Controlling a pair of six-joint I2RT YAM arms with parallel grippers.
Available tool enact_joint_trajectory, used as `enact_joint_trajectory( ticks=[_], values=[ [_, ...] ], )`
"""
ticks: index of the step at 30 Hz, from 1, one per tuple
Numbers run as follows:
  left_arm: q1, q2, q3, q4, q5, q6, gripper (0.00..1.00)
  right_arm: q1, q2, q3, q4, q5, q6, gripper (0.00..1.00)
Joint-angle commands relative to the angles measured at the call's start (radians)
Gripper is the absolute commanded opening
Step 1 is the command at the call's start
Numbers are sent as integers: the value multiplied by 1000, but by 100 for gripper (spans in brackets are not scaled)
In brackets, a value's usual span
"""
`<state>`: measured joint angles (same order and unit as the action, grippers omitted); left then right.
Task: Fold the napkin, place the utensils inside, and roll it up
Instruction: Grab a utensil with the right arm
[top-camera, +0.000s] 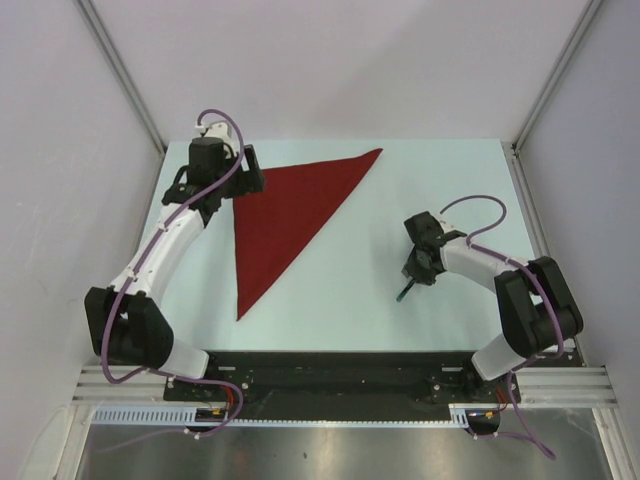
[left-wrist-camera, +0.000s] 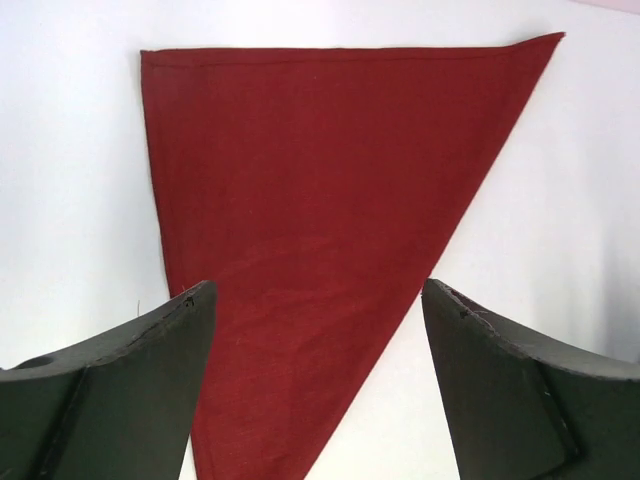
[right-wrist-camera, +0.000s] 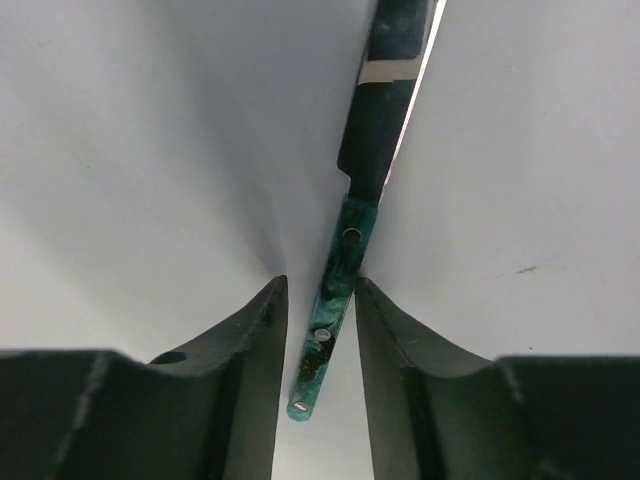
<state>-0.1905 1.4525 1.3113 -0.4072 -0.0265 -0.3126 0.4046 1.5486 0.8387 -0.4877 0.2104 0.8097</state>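
Observation:
The dark red napkin (top-camera: 285, 215) lies flat on the table, folded into a triangle with its point toward the near edge. My left gripper (top-camera: 252, 170) hovers at its far left corner, open; in the left wrist view the napkin (left-wrist-camera: 320, 200) fills the space beyond the empty left gripper (left-wrist-camera: 318, 290). One utensil (right-wrist-camera: 345, 250), a knife with a teal marbled handle and a dark blade, lies on the bare table right of the napkin. My right gripper (right-wrist-camera: 320, 282) straddles its handle, the jaws narrowed, with a gap still on the left side. From above, the right gripper (top-camera: 410, 275) hides most of the utensil (top-camera: 403, 292).
The pale table (top-camera: 450, 170) is bounded by grey walls at the back and both sides. A black and metal mounting rail (top-camera: 340, 375) runs along the near edge between the two arm bases.

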Motion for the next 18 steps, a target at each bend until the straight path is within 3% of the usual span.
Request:
enact_joint_trajectory(
  ticks=[1,7,9,10,14,18],
  values=[
    [-7,-93,-3,50,2,3,88,19,77,42,-83,64,48,33],
    [-4,-112,-11,65,19,-5,88,54,87,46,-167,87,92,27],
    [-6,-110,-11,65,19,-10,88,56,97,46,-173,89,91,15],
    [-4,-107,-9,65,54,-14,88,57,102,53,-173,86,88,0],
    [8,-106,-14,73,89,-32,88,109,120,131,-183,81,81,0],
    [20,-103,-15,74,109,-45,88,218,189,314,-199,63,91,0]
  ],
)
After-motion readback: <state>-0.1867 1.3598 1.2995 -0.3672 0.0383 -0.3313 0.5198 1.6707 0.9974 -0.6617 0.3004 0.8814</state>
